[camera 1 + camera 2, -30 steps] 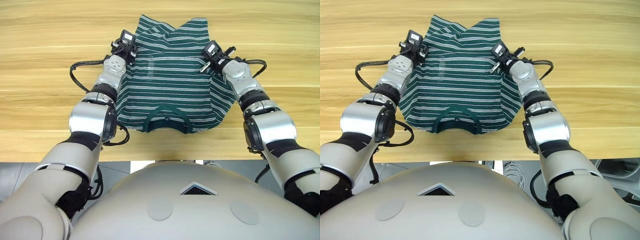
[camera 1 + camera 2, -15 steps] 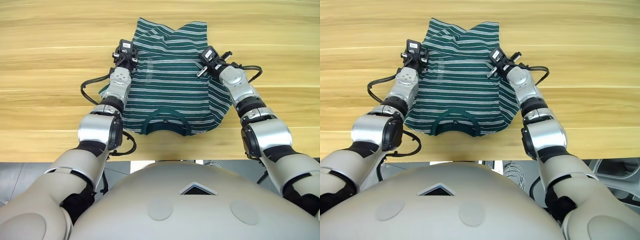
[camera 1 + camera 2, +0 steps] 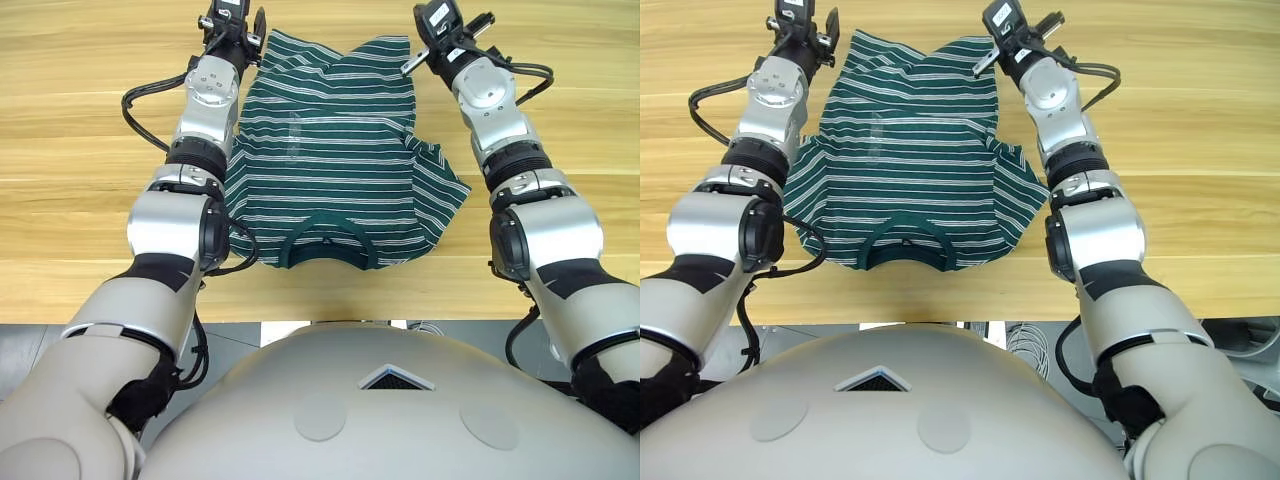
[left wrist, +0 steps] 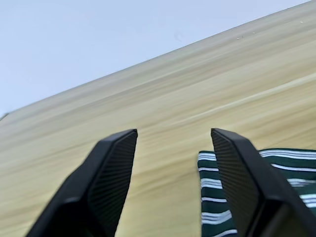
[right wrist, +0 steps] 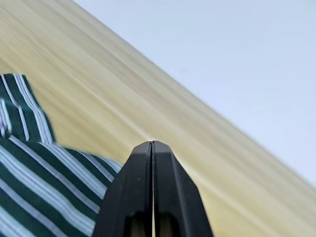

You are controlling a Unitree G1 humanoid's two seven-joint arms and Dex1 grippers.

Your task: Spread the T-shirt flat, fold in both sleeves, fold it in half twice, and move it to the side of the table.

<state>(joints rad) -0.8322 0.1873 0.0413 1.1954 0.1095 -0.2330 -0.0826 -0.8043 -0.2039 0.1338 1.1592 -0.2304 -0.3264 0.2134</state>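
Both arms now advanced to the T-shirt far edge, left gripper gapes, right gripper clenched, seemingly empty.

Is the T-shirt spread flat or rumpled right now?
Not quite flat: the T-shirt lies open, but its far hem puckers in a fold and the right-side sleeve is creased.

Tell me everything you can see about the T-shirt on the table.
The T-shirt is dark green with thin white stripes, soft knit by its look. It lies on the wooden table, collar nearest the robot, hem at the far end, rumpled there. The sleeve on the robot's right sticks out sideways. The open left gripper sits at its far left corner, the shut right gripper at its far right corner. Neither visibly holds cloth.
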